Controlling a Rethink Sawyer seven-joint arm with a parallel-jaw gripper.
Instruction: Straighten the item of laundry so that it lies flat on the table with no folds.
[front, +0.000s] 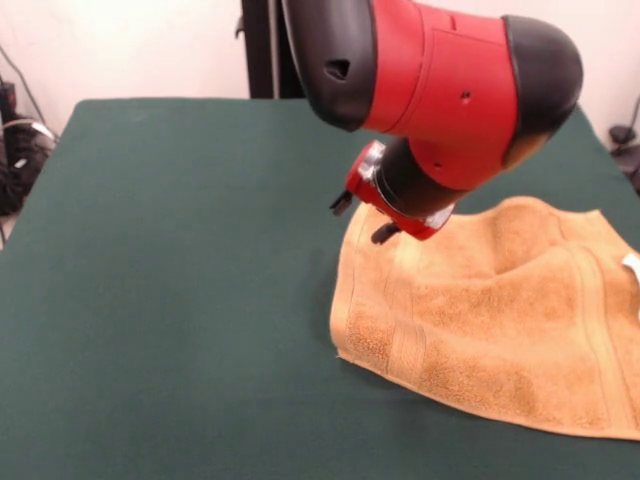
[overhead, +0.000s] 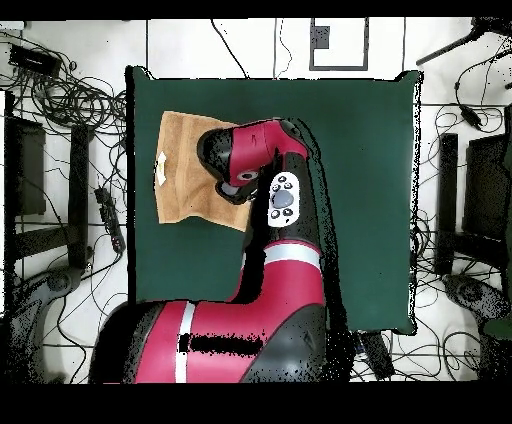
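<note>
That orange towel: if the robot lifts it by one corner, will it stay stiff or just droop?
The towel would probably droop: it already lies in soft ridges and folds on the table. Its thick terry pile looks grippy, so it likely drags rather than slides. It cannot roll or tip.

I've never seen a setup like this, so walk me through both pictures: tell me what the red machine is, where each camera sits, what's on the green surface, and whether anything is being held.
The red and black machine is a robot arm on a pedestal at a table. One picture is taken from across the table, facing the robot. The other looks straight down from above, with the robot's base at the bottom.

The table is covered in dark green cloth. On it lies an orange-tan towel, near one side edge, rumpled, with raised folds and a small white tag.

The gripper, the arm's small black-tipped hand, hangs just above the towel's far corner. Its fingertips look spread and empty, so nothing appears to be held.
</note>
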